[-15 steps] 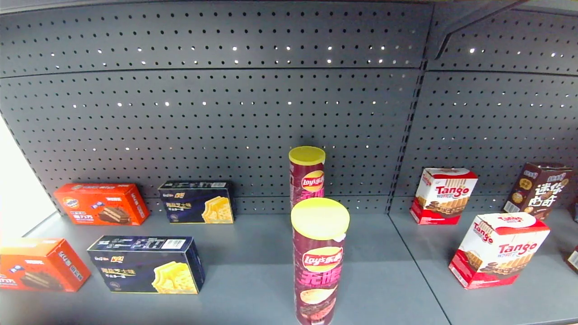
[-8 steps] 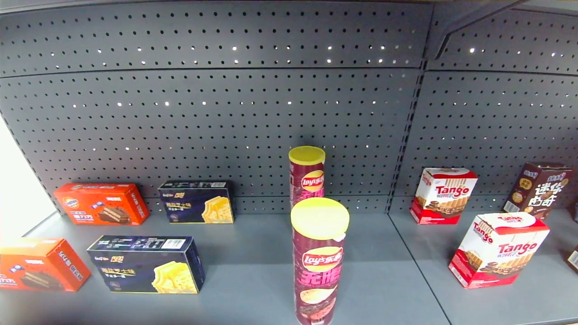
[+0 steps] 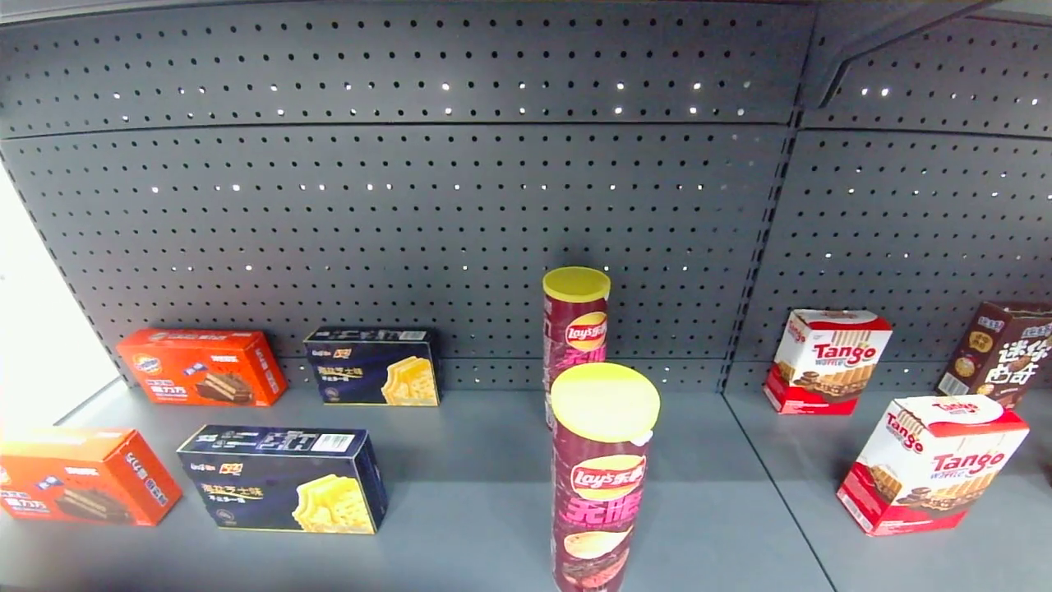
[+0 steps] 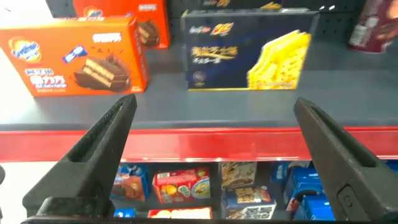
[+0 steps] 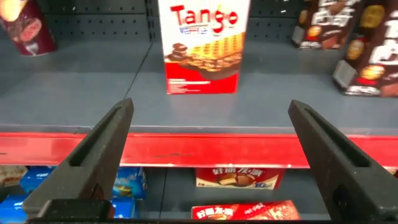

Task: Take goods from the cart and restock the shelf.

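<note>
Goods stand on the grey shelf [image 3: 460,510]. Two maroon chip cans with yellow lids are in the middle, one in front [image 3: 604,469] and one at the back [image 3: 575,325]. To their left lie two orange cake boxes [image 3: 201,366] [image 3: 82,475] and two dark blue cracker boxes [image 3: 371,366] [image 3: 283,477]. Red-and-white wafer boxes [image 3: 826,360] [image 3: 933,460] stand on the right. My left gripper [image 4: 214,102] is open and empty in front of the shelf edge, facing an orange box [image 4: 81,56] and a dark blue box [image 4: 249,50]. My right gripper [image 5: 211,104] is open and empty before a wafer box [image 5: 202,43].
A brown snack box [image 3: 998,353] stands at the far right, with more brown boxes [image 5: 370,50] beside the wafer box. A red strip [image 4: 199,143] runs along the shelf's front edge. The lower shelf holds several packed goods [image 4: 186,186]. A perforated back panel [image 3: 411,205] closes the shelf.
The whole head picture has shifted a little, so the camera has moved. The goods on the shelf stand as before.
</note>
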{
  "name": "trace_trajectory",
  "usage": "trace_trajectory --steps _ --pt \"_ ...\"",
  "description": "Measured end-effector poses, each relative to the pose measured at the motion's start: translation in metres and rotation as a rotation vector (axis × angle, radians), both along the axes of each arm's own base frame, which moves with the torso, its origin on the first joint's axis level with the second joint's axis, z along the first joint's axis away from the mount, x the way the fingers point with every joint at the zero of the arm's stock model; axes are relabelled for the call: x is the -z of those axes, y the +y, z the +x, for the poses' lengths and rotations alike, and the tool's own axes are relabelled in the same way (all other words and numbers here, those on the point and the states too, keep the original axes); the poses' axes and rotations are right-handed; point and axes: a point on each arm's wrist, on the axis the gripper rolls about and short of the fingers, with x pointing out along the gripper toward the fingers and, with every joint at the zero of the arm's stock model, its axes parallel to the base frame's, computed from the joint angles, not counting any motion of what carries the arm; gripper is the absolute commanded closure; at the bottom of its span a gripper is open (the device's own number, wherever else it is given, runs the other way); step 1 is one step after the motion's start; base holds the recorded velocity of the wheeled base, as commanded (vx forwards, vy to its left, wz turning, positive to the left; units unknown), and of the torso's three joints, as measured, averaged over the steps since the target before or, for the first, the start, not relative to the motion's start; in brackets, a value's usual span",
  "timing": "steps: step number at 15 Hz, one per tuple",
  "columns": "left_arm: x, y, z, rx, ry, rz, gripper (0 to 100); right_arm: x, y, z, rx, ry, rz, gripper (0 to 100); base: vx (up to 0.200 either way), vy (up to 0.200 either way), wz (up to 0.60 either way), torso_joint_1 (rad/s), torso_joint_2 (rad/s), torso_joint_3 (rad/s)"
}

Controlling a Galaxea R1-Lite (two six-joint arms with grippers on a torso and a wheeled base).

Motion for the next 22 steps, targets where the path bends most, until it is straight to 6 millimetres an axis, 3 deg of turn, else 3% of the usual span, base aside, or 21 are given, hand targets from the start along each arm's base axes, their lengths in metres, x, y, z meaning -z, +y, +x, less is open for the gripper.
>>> trace_trajectory --steps 22 --pt "-0.0002 0.0000 0.0000 -0.001 -0.002 0.001 0 0.0002 0.0000 0.0000 -0.001 0.001 -0.001 0 -0.018 -0.018 0.00 0.001 0.00 0.000"
